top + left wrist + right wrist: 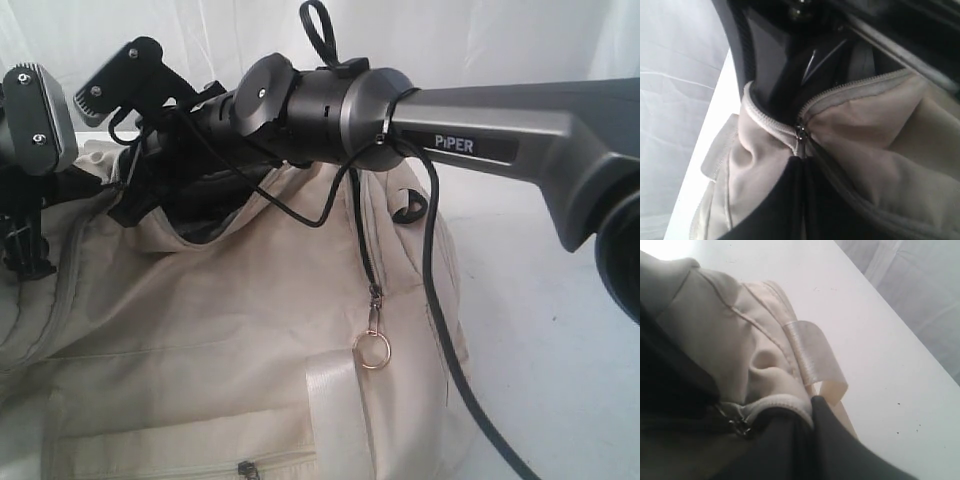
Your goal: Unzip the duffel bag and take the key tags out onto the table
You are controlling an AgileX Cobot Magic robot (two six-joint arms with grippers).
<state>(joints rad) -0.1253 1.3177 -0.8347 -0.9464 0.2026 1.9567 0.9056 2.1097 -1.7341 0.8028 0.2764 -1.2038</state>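
The duffel bag (220, 330) is lying on the table (540, 300)
Exterior: the right arm (480, 130) is reaching toward 10 o'clock. Left wrist: the left gripper (802, 165) is pinching fabric by the zipper slider (801, 134), fingers together. Right wrist: the right gripper (810, 415) is touching the bag's rim, finger spread unclear

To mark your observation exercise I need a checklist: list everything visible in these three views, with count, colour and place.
duffel bag: one, cream-beige, on the table, top partly open
ring zipper pull: one, metal, against the bag's front
webbing strap: one, pale, bag's front
table: one, white, under the bag
key tags: none visible
cable: one, black, draped over the bag
right arm: one, grey, reaching to the opening
left gripper: one, black, shut on the bag's zip edge
right gripper: one, black, shut on the bag's rim
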